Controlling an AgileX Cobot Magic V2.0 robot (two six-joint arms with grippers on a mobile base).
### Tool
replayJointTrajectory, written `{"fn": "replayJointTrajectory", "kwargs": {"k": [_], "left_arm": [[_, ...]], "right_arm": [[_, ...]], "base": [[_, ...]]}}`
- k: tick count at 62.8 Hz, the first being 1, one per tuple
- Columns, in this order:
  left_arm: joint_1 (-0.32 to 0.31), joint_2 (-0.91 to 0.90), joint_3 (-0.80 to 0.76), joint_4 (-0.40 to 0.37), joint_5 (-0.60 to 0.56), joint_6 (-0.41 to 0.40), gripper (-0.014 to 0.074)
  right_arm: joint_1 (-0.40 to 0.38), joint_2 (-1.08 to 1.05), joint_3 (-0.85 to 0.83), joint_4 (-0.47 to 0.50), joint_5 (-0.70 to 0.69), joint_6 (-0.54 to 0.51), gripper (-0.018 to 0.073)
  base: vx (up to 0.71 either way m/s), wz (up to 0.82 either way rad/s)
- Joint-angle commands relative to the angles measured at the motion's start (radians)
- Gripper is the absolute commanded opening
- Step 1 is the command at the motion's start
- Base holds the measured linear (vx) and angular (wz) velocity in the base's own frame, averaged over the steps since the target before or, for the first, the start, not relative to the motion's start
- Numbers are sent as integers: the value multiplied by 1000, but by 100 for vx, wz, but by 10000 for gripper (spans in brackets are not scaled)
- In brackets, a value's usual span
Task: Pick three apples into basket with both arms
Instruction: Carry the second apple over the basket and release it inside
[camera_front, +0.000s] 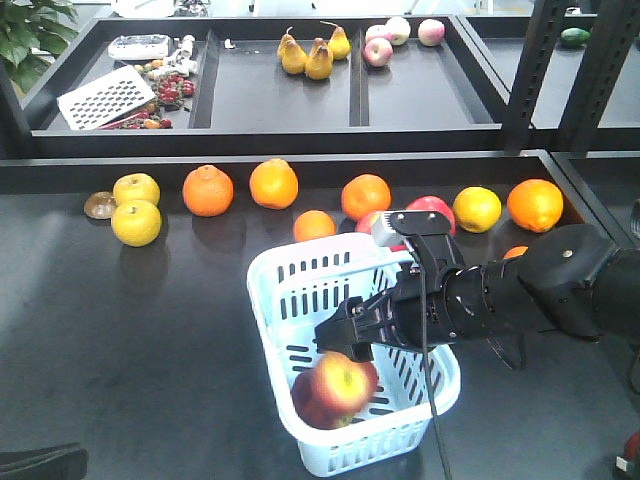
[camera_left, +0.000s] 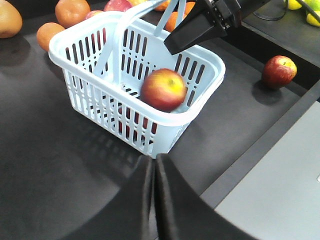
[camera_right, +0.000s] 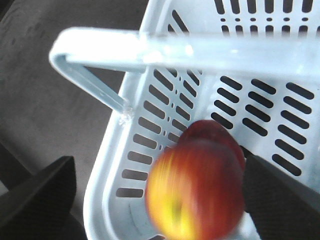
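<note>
My right end effector (camera_front: 347, 338) hung over the pale blue-white basket (camera_front: 275, 285), its black fingers spread apart with nothing between them, and just below it a dark red apple with a yellow-green patch (camera_front: 342, 385) showed as a blur inside the basket. A second dark red apple (camera_front: 312, 405) lay on the basket floor beneath and slightly left of the blurred one, partly hidden by it; in my right wrist view its top (camera_right: 212, 131) peeked out behind the blurred fruit. The basket stood on the dark worktop (camera_front: 120, 340) near the front edge, one loop handle (camera_left: 116, 45) raised. My left end effector (camera_left: 154, 200) was well to the left of the basket, its two black fingers pressed together and holding nothing. A third dark red apple (camera_left: 278, 71) rested on the worktop to the right of the basket, well apart from it. Along the far edge of the worktop ran a row of oranges (camera_front: 274, 184), with two yellow fruits (camera_front: 136, 222) at the left end and a red apple (camera_front: 432, 210) just behind my right arm. Beyond that, a black tray held pears (camera_front: 318, 60) and pink-red apples (camera_front: 378, 51).
</note>
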Motion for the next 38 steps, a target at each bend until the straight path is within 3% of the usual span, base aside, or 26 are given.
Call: {"fn": "replayJointTrajectory", "kwargs": {"k": [1, 11, 19, 27, 38], "left_arm": [[-2, 4, -26, -35, -58, -8, -6], [-2, 4, -26, -35, -58, -8, -6], [-2, 4, -26, -35, -58, -8, -6], [-2, 4, -26, -35, -58, -8, -6], [-2, 4, -26, -35, -58, -8, -6]], "right_arm": [[2, -35, -29, 27, 6, -12, 616], [-20, -62, -29, 6, 68, 11, 496], [-70, -125, -29, -119, 152, 161, 274], [-137, -215, -29, -354, 228, 337, -11], [-255, -322, -26, -761, 296, 639, -8]], "base": [[0, 0], [0, 0], [0, 0], [0, 0], [0, 0]]}}
